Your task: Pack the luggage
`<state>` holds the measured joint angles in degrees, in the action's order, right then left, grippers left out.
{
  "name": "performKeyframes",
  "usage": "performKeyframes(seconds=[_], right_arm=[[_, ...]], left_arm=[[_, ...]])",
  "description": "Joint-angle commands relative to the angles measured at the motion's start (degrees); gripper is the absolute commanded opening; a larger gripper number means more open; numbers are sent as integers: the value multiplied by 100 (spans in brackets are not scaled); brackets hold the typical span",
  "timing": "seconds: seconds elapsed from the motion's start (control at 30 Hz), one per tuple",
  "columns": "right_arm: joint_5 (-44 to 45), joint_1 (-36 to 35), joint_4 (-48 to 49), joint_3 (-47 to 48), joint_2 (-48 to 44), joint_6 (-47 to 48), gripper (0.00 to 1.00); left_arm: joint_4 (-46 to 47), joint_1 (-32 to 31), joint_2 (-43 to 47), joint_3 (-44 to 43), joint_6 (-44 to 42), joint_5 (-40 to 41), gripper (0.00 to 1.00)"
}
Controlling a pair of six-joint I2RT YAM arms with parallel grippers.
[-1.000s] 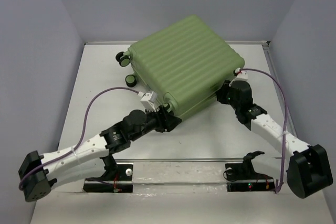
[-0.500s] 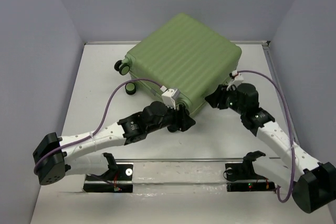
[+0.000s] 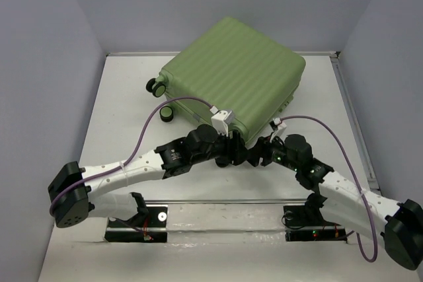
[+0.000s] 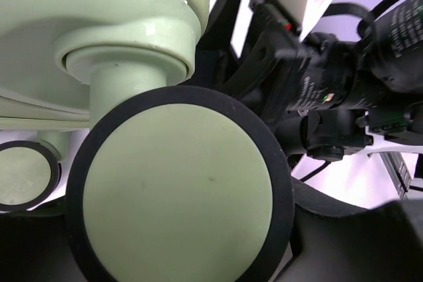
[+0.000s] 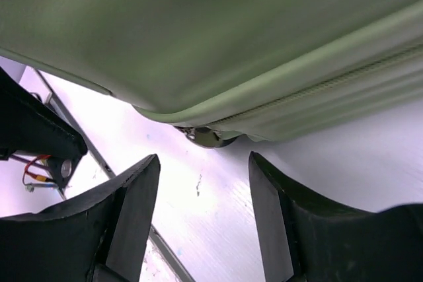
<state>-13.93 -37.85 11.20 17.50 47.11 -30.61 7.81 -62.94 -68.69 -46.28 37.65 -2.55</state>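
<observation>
The luggage (image 3: 232, 74) lies closed on the tabletop (image 3: 125, 104). Both arms reach to its near corner. Our right gripper (image 5: 201, 163) has its fingers wide apart with nothing in them, just under the luggage's near corner. Our left gripper (image 3: 239, 155) grips a wheel (image 4: 178, 189). We think we should steady the luggage.

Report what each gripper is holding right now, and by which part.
Left gripper: the luggage, apparently clamped by the wheel at its near corner. Right gripper: nothing; its jaws stand open.
</observation>
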Motion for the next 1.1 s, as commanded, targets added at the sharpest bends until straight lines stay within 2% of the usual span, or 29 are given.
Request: performKeyframes(seconds=[0.0,0.23,0.37,0.43,0.6,0.73,0.87,0.97,1.07], right_arm=[[215,-197,1408,-53,385,125,63],[671,-548,2289,69,896,134,57],[1454,-803,2649,96,1194,99,41],[2033,-1005,2896,61,1309,47,26],[2825,-1558,3660,-45,1423,64,7],[3730,-2566,4195,96,1948,213,7],[4109,-3174,5678,446,3028,213,7],[4372,-3396,6304,649,3435,301,7],[4680,-3396,7026,475,3507,310,7]], left_arm=[[1152,-8,145,-628,-179,-264,6],[1213,10,119,-654,-135,-352,6],[1310,18,110,-663,-65,-466,6],[1354,18,136,-672,-21,-510,6],[1389,18,128,-777,-3,-589,6],[1556,18,-65,-1119,58,-799,6],[1933,10,-539,-1821,251,-1133,6],[1987,-78,-655,-1963,331,-1169,6],[2136,-96,-541,-1683,462,-1029,6]])
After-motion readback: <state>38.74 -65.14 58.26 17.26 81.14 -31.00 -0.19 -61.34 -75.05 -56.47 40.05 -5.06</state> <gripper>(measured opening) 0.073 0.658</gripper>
